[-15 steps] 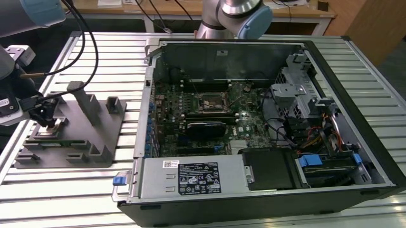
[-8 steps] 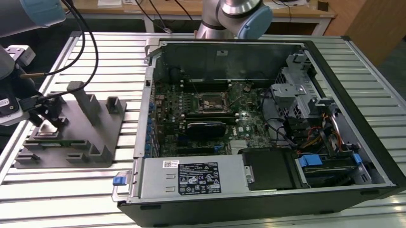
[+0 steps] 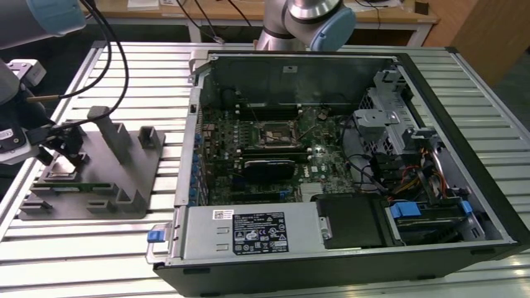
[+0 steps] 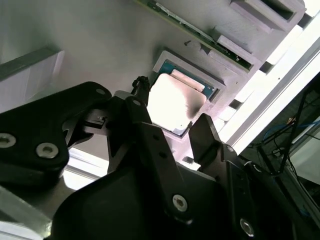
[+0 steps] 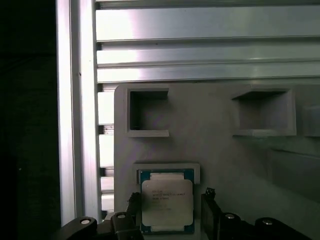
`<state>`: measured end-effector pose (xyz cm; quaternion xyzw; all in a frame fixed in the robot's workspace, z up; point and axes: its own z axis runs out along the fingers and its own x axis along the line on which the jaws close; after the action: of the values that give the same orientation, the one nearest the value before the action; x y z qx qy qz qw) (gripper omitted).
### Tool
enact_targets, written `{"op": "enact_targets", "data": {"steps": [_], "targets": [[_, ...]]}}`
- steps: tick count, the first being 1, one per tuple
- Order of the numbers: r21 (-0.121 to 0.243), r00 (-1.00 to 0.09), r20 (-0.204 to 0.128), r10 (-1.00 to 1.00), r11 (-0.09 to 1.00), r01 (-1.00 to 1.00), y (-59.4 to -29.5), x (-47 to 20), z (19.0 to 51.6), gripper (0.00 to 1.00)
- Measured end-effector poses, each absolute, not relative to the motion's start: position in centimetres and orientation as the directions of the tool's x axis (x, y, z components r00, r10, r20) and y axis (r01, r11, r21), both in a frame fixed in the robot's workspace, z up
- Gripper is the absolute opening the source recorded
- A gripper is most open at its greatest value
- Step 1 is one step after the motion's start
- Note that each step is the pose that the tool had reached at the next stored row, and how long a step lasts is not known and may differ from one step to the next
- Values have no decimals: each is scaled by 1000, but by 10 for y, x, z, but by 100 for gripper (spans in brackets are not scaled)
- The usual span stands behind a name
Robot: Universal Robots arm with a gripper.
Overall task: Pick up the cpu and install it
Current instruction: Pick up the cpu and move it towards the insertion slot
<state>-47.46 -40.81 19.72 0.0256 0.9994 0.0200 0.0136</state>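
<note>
The cpu (image 5: 167, 206) is a small square chip with a silvery top plate and a thin green rim. It lies flat in a pocket of the grey fixture tray (image 5: 210, 150). My gripper (image 5: 170, 212) stands over it, open, with one black finger on each side of the chip and a small gap showing. The second wrist view shows the same: the cpu (image 4: 176, 102) bright between the fingers (image 4: 142, 117) of my gripper (image 4: 172, 114). In the exterior view my gripper (image 3: 68, 158) hangs over the tray (image 3: 124, 186) at the exterior view's left.
An open computer case (image 3: 463, 124) lies on the slatted metal table (image 3: 99, 261). Its motherboard has an empty socket (image 3: 273, 132) near the middle and a black block (image 3: 269, 169) just in front. Grey posts (image 3: 108, 133) rise from the tray beside my gripper.
</note>
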Motion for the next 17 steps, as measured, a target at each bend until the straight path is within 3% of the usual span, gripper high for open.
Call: {"op": "enact_targets", "data": {"steps": [17], "targets": [[40, -1000, -26, 14, 999, 13, -408, -475, 190, 59]]}}
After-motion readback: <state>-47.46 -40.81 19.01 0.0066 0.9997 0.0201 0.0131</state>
